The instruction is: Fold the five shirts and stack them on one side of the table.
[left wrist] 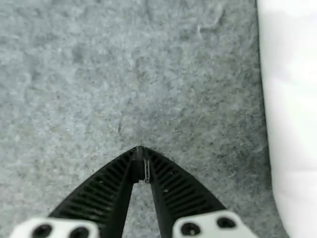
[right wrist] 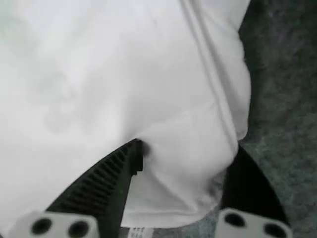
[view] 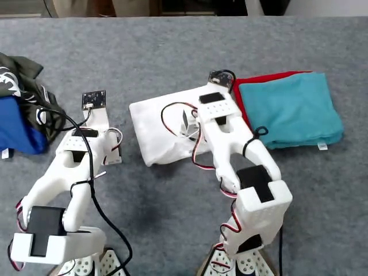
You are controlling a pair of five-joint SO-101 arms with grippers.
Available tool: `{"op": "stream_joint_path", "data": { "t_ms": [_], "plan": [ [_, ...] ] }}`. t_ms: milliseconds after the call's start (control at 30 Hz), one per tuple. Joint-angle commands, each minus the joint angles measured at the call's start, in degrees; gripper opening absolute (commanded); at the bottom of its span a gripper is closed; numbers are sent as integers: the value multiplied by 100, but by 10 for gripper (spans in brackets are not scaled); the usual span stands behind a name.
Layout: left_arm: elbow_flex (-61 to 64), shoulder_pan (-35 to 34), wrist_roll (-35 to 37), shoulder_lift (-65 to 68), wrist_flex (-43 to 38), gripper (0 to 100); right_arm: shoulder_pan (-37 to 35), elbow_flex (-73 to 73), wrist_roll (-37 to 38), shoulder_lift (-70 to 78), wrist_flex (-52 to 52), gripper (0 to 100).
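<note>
A folded white shirt point(view: 152, 123) lies mid-table. My right gripper point(view: 188, 121) is down on it, near its right part. In the right wrist view this gripper point(right wrist: 188, 158) is closing on a thick folded edge of the white shirt point(right wrist: 99, 74), one finger on top and the other at the outer side. To the right, a folded teal shirt point(view: 290, 109) rests on a folded red shirt point(view: 247, 83). My left gripper point(left wrist: 140, 148) is shut and holds nothing, low over the grey carpet, with the white shirt point(left wrist: 292, 99) beside it.
At the left edge of the table lies a loose heap with a blue shirt point(view: 17, 129) and a black printed shirt point(view: 23, 80). Grey carpet point(view: 172, 52) covers the table, bare at the back and between the arms.
</note>
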Motion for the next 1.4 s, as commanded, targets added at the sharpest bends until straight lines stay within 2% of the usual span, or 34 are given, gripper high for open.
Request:
{"op": "stream_joint_path", "data": {
  "t_ms": [0,233,467,1000,1267,1367],
  "plan": [
    [-246,-53,53,-4,44,19,31,-356,123,-13,220,214],
    [-246,-53,53,-4,44,19,418,-382,149,-13,325,210],
    [-246,-53,53,-4,44,19,646,-391,484,-22,299,209],
    [-246,-53,53,-4,53,19,602,-338,492,356,-246,209],
    [-246,-53,53,-4,53,19,602,-629,492,848,-114,208],
    [-246,-53,53,-4,53,19,620,-620,536,848,-79,153]
  ]
}}
